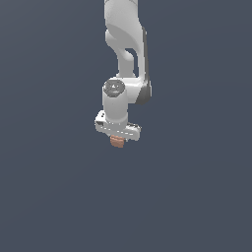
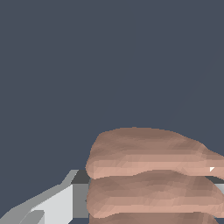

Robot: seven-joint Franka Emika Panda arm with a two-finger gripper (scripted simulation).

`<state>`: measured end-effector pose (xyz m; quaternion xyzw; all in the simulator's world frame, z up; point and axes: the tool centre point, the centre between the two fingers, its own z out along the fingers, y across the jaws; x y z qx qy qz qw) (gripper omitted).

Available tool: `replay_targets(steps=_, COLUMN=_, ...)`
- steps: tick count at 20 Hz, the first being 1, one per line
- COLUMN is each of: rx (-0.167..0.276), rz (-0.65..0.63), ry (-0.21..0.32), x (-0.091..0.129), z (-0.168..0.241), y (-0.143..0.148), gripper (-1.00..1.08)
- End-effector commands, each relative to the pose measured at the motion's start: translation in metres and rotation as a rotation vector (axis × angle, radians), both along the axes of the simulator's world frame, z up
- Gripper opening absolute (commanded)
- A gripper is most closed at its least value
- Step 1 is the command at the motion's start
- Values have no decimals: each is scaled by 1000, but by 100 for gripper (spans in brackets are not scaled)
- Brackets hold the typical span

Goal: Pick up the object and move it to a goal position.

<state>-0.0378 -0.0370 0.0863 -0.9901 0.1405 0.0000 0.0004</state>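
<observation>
Clenched end effector (image 1: 118, 136) grasping the ridged reddish-brown block (image 1: 117, 141), poking out just beneath it. Could slip free during transport: shallow hold on uneven ridges.

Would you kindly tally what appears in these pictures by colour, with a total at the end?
Reddish-brown: 1, the ridged object, between the fingers of the hand.
White: 1, the robot arm with its hand.
Total: 2.

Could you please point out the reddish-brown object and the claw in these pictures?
reddish-brown object (image 1: 117, 141): exterior view, on the part showing below the claw.
claw (image 1: 117, 136): exterior view, between its fingertips.
</observation>
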Motion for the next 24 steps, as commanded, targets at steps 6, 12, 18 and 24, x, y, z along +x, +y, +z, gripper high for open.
replay_targets(steps=6, rx=1, rz=-1, ry=-1, x=-45, z=47, y=-60, gripper=-100)
replay_targets(steps=12, rx=3, rz=-1, ry=-1, x=-77, z=84, y=-106, gripper=-100)
replay_targets(steps=18, rx=2, rz=-1, ry=0, x=-101, z=112, y=-142, gripper=-100)
replay_targets(steps=24, rx=1, rz=-1, ry=0, x=-113, z=127, y=-161, gripper=-100)
